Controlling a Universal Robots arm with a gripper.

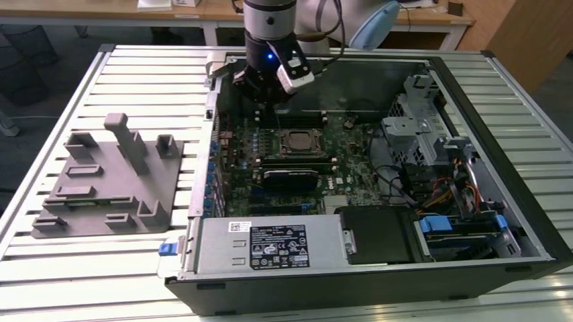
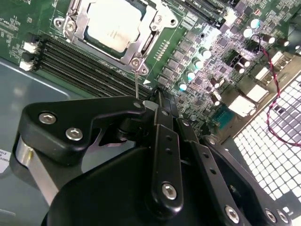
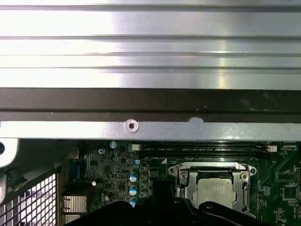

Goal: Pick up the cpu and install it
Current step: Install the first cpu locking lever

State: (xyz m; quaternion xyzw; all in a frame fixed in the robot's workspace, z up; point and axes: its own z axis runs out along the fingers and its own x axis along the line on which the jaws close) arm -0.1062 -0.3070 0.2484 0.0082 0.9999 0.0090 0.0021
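cpu (image 2: 110,23) sits in socket (image 2: 136,61); end effector (image 2: 153,101) (closed, empty) near ram slots (image 2: 84,66).

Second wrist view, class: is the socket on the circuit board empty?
No, the cpu lies flat inside the metal socket frame, its silvery top showing.

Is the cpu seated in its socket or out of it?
In: in the second wrist view the cpu lies flat inside the metal socket frame.

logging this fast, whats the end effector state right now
End effector: closed, holding nothing. The cpu lies in the socket on the board.
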